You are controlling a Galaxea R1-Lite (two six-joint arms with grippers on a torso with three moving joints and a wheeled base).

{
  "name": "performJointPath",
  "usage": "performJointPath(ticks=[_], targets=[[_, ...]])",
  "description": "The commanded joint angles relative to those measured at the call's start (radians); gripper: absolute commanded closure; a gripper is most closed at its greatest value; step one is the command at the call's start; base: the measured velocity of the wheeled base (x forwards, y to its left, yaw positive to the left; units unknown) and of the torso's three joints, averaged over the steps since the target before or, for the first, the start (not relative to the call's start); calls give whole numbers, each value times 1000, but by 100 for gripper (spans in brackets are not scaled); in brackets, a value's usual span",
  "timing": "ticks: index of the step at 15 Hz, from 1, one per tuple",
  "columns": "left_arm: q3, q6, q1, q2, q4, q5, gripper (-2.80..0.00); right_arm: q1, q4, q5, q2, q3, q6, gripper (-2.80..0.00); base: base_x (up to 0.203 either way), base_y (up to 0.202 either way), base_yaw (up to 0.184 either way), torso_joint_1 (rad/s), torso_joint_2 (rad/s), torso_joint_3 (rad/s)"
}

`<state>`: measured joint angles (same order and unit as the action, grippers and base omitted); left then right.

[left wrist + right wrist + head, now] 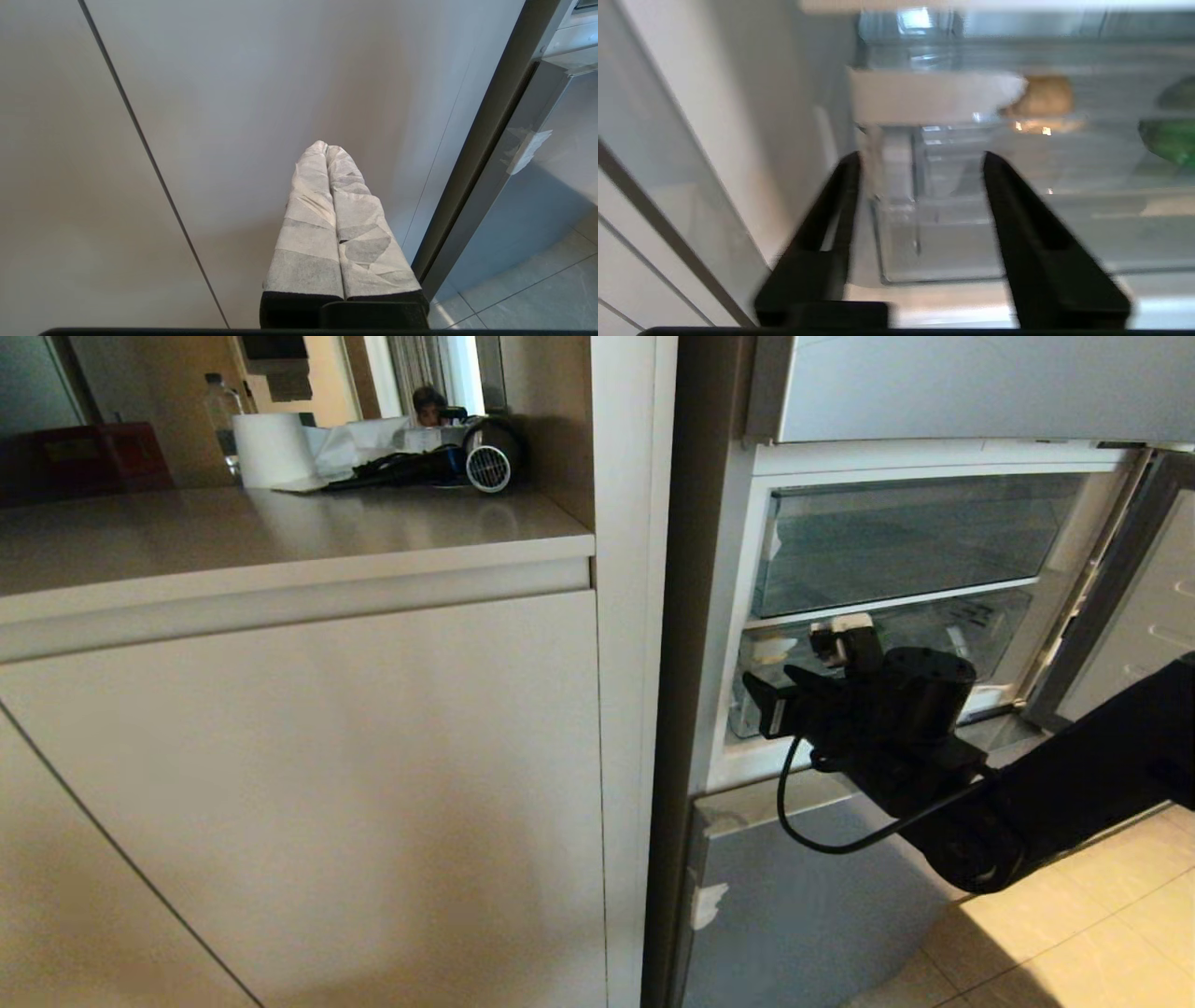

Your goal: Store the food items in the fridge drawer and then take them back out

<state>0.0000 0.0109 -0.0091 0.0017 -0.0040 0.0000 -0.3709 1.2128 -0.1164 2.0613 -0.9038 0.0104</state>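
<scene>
Evidently the right gripper [920, 168] is lined up with the front of the fridge drawer [934, 242], its two black fingers [1017, 224] spread apart on either side of the drawer's clear front corner, with nothing clamped between them. That placement suits a pull on the drawer front, judging from the task. In the head view the right arm reaches in from the right, and the gripper [845, 649] sits at the drawer's pale rail, inside the opened middle section of the blue-grey fridge [812, 905].

Both food items lie inside the drawer, seen through its clear wall: the potato [1043, 95] nearer the middle, the green bell pepper [1169, 140] well apart from it at the edge of the right wrist view. So storing looks done, and taking them back out is probably the step in hand.

The left gripper [327, 154] hangs parked beside the pale cabinet front [233, 116], its paper-wrapped fingers pressed together and empty.

On the desk [280, 537] stand a paper roll [271, 448], a water bottle [222, 406] and a red box [103, 453]. No brand, label or writing can be read anywhere.
</scene>
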Motion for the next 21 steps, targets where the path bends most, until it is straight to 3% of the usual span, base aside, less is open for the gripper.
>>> performJointPath(ticks=[1, 9, 14, 21], targets=[[0, 0, 0, 1, -1, 0, 0, -9, 7, 0, 0, -8, 1, 0, 0, 0, 0, 0, 0, 0], [0, 0, 0, 1, -1, 0, 0, -23, 8, -2, -9, 19, 2, 0, 0, 0, 0, 0, 0, 0], [0, 0, 0, 1, -1, 0, 0, -27, 8, -4, -90, 109, 0, 0, 0, 0, 0, 0, 0, 0], [0, 0, 0, 1, -1, 0, 0, -120, 7, -47, -230, 262, 1, 0, 0, 0, 0, 0, 0, 0]])
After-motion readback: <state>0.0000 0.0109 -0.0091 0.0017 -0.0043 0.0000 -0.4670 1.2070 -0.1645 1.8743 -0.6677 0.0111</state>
